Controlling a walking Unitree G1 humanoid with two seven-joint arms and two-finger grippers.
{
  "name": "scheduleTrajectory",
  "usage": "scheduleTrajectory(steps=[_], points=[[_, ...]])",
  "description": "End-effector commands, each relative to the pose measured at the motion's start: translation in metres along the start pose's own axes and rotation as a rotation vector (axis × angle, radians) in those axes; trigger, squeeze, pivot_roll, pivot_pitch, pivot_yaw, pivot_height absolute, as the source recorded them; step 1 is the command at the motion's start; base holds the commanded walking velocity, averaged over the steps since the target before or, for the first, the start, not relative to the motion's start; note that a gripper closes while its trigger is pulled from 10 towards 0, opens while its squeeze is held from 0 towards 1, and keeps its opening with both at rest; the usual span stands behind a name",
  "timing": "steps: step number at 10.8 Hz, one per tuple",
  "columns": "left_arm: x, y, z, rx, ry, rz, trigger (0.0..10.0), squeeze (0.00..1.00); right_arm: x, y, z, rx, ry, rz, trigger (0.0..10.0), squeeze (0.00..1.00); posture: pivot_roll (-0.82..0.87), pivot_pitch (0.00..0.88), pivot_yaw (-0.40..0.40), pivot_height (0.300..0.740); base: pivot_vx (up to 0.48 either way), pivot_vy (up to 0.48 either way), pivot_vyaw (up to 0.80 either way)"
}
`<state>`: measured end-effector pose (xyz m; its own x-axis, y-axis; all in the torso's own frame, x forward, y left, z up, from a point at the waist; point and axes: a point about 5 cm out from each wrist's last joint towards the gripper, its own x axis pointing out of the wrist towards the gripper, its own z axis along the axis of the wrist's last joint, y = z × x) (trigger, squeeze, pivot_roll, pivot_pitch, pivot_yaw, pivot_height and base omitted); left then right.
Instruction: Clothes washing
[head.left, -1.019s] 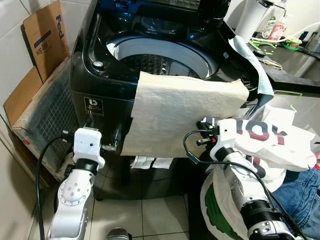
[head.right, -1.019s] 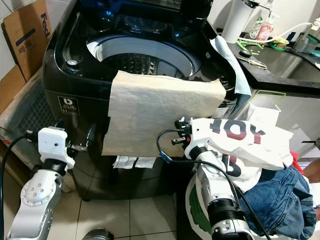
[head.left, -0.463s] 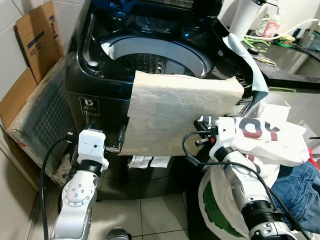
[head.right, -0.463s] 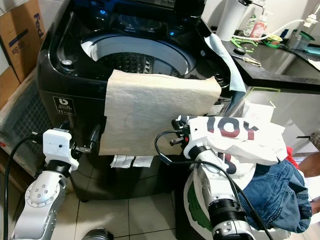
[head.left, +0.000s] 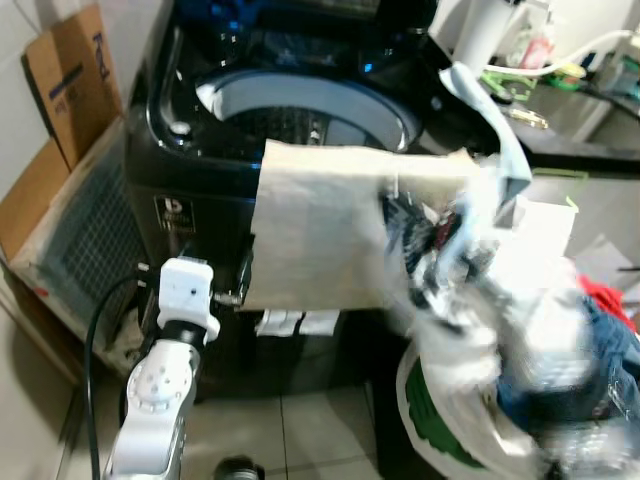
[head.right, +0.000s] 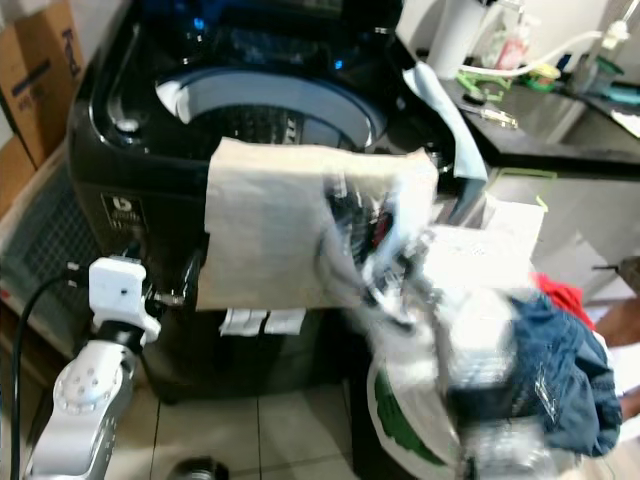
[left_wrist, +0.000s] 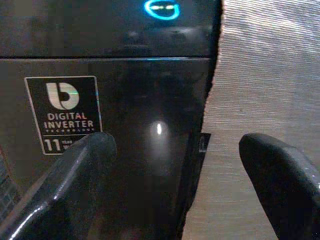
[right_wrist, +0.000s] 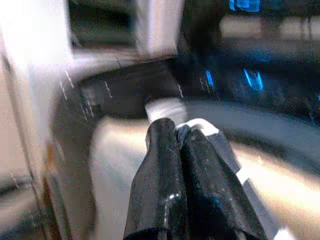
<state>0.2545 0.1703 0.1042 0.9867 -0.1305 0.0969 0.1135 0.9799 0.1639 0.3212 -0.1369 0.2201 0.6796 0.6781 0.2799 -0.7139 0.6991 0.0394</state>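
Right gripper (right_wrist: 182, 137): fingers pressed together, a thin strip of white cloth (right_wrist: 200, 126) nipped at the tips; in the head views this arm is a smear of motion blur in front of the washer.
Just past the right gripper: the washer's (head.left: 200, 180) pale drum ring and blue panel lights, all blurred.
White garment (head.left: 470, 300): blurred, bunched around the right arm, in front of the washer's right corner and above the basket (head.left: 440, 425).
Left gripper (left_wrist: 175, 150): fingers spread wide, nothing between them, pointed at the washer's black front.
Ahead of the left gripper: the "Digital Inverter" badge (left_wrist: 62, 115) beyond one finger, the hanging edge of the beige towel (left_wrist: 265, 85) beyond the other.
Beige towel: draped over the washer's front rim, hanging down the front panel, its lower left corner just beside the left gripper.
Washer: lid up, drum open.
Blue cloth (head.left: 490, 120): hanging over the washer's right rim.
Jeans (head.right: 560, 370): piled in the basket below the right arm, something red beside them.
Box (head.left: 70, 80): cardboard, leaning on the wall well out to the left gripper's side.
Counter (head.right: 540, 110): beyond the right arm, with bottles too blurred to make out.
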Motion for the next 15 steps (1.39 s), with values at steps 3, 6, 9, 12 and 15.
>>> scheduleTrajectory(steps=[3,6,9,12,15], points=[[0.008,-0.012,0.002,-0.008,-0.009,-0.056,10.0,0.00,0.015,-0.001,0.108,-0.031,-0.234,0.163,0.0,0.00,0.15,0.000,-0.095,0.740,0.000,0.000,0.00],[0.010,-0.013,0.000,-0.018,-0.007,-0.058,10.0,0.00,0.025,-0.007,0.197,-0.199,-0.410,0.143,0.0,0.00,0.14,0.000,-0.088,0.740,0.000,0.000,0.00],[0.014,-0.015,0.000,-0.023,-0.011,-0.062,10.0,0.00,-0.009,-0.093,0.263,-0.426,-0.515,-0.512,0.0,0.00,0.13,0.000,-0.089,0.740,0.000,0.000,0.00],[0.016,-0.015,-0.001,-0.021,-0.012,-0.071,10.0,0.00,-0.049,-0.119,0.297,-0.711,-0.480,-0.921,0.0,0.00,0.12,0.000,-0.078,0.740,0.000,0.000,0.00],[0.019,-0.015,0.001,-0.020,-0.020,-0.070,10.0,0.00,-0.039,-0.126,0.287,-0.754,-0.384,-0.973,0.0,0.00,0.14,0.000,-0.096,0.740,0.000,0.000,0.00]])
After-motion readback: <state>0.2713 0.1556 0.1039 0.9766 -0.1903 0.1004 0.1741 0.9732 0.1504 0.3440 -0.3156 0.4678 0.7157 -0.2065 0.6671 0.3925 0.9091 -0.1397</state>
